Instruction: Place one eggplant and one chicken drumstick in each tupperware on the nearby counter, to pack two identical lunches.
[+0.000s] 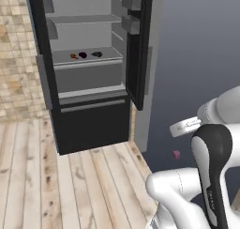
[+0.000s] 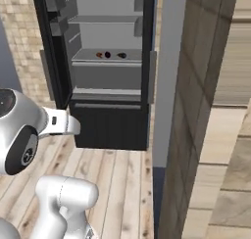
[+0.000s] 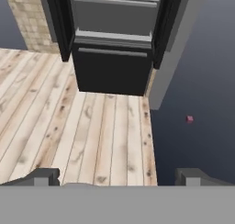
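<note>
With its two dark fingertips spread wide apart and nothing between them, the pincer is released, hanging over the plank floor in front of the fridge. Fridge is the landmark: black, both doors swung open, grey inside. Below its open compartment sits one closed black bottom drawer with a silver bar handle.

Fridge contents, counted: three small items in a row on the middle shelf, an orange-brown one left, a dark purple one in the middle, a black one right. Too small to tell which is eggplant or drumstick. Upper shelf of the fridge is bare. Door bins on the right-hand door: two dark ones, contents can't be made out.

Left of the fridge, a tan brick wall. Right of the fridge, a grey panel, then dark floor with one small pink thing on it.
</note>
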